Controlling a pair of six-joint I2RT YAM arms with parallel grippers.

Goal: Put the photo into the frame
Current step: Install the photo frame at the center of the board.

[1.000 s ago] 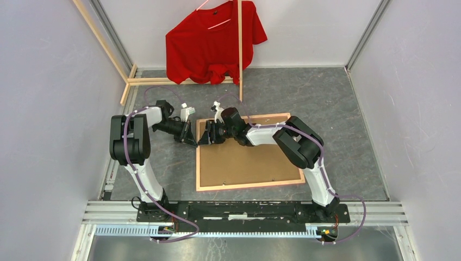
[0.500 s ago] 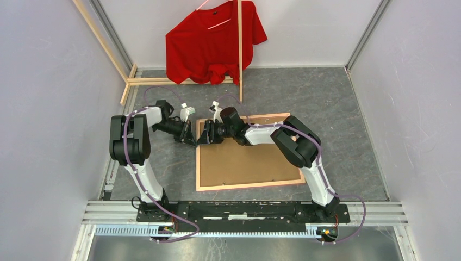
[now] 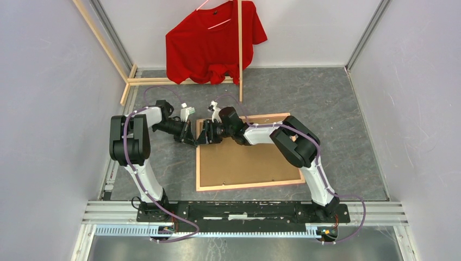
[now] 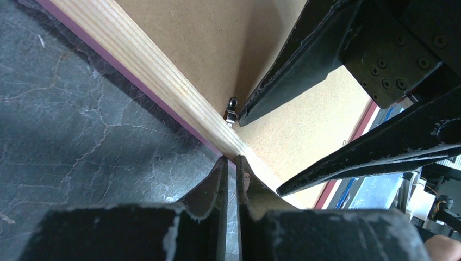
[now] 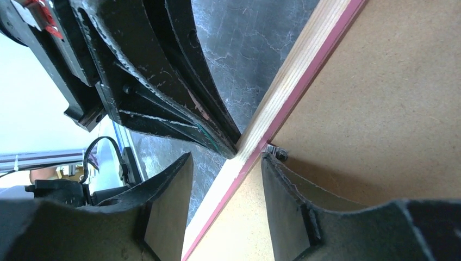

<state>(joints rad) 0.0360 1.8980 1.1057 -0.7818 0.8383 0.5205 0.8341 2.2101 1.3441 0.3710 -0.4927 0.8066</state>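
Face-down frame (image 3: 250,185) on worktop (image 3: 326,109); left fingers (image 4: 209,185) clenched, empty, tips against its left rail; right fingers (image 5: 168,185) released, straddling that rail by clip (image 5: 278,154).

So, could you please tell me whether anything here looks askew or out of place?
The frame lies back-up, slightly rotated against the table's edges, with no photo in sight. Both grippers crowd its left rail: the left gripper shut at the edge, the right gripper open astride it. Nothing looks damaged.
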